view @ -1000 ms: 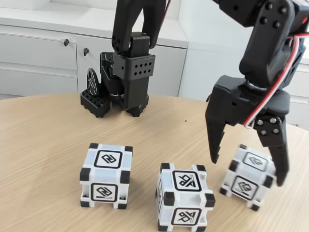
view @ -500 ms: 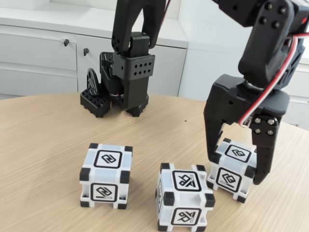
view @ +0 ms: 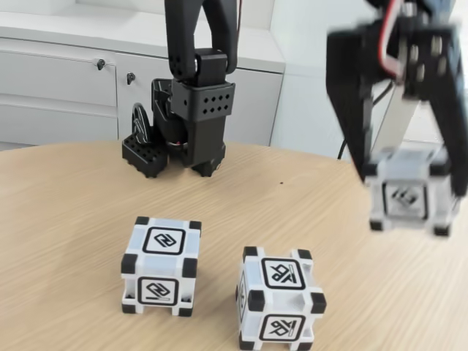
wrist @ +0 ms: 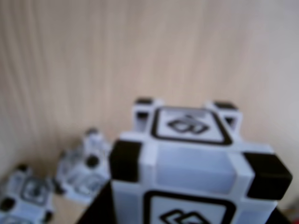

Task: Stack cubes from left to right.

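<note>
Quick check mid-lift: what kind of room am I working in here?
Likely an office or lab: a round wooden table, white lockable cabinets behind, and the gripper holding one cube aloft.

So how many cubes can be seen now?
3: left cube and middle cube rest on the table; right cube is lifted in the claw.

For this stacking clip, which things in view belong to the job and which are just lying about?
Job:
- lifted cube, held clear of the table in the tool
- left cube on the table
- middle cube on the table

Lying about:
- white cabinets
- wooden table
</note>
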### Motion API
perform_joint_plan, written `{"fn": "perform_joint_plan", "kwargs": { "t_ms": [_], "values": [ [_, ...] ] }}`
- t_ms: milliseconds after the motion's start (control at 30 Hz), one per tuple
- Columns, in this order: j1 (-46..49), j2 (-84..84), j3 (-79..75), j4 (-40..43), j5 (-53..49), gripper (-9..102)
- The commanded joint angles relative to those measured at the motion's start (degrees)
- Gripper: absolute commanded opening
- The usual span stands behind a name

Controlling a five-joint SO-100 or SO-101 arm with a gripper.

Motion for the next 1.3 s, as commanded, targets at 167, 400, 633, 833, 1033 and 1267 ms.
{"fn": "perform_joint_plan", "kwargs": {
  "t_ms": [167, 400, 633, 833, 1033, 1267],
  "values": [
    [20.4, 7.4, -1.4, -0.4, -1.5, 0],
    [34.9, 8.7, -1.3, -0.2, -0.4, 0],
    [37.6, 8.4, -1.3, 11.1, 1.8, 0],
    [37.6, 7.6, -1.2, 16.0, 6.9, 0],
    [37.9, 7.6, 2.5, 16.1, 8.4, 0],
    [43.2, 7.4, 6.2, 15.1, 8.4, 0]
  ]
}}
